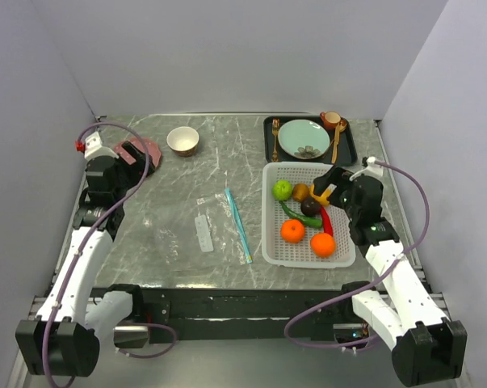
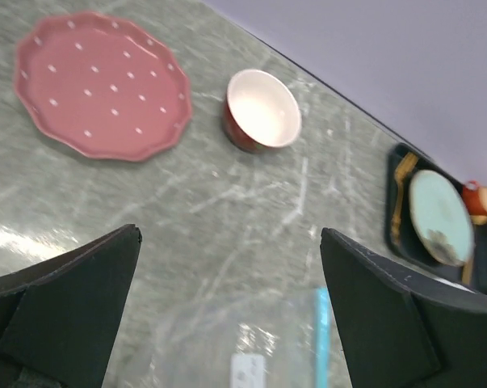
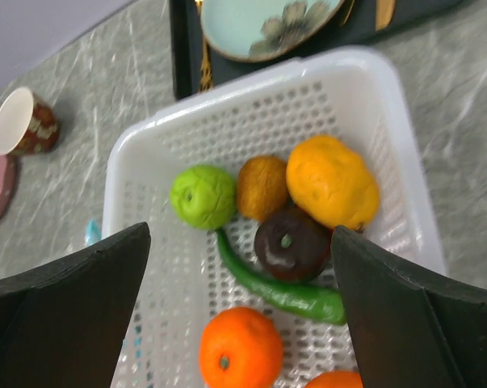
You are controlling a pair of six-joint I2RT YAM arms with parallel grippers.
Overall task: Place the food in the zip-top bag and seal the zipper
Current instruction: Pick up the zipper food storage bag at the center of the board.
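The clear zip-top bag [image 1: 196, 229] lies flat at mid-table, its teal zipper [image 1: 238, 225] along its right edge. It also shows in the left wrist view [image 2: 251, 347]. The food sits in a white mesh basket [image 1: 269, 218]: green apple [image 3: 203, 196], brown fruit [image 3: 262, 187], yellow fruit [image 3: 332, 182], dark round one [image 3: 291, 244], green pepper [image 3: 279, 289], two oranges [image 1: 292, 231], red chili [image 1: 326, 221]. My right gripper [image 3: 241, 234] is open and empty above the basket's far right. My left gripper [image 2: 228, 234] is open and empty at the far left, away from the bag.
A pink dotted plate [image 2: 102, 85] lies under the left gripper. A small bowl [image 2: 262, 111] stands beside it. A black tray [image 1: 309, 139] with a teal plate, cutlery and a cup sits behind the basket. Walls close in the left, right and back.
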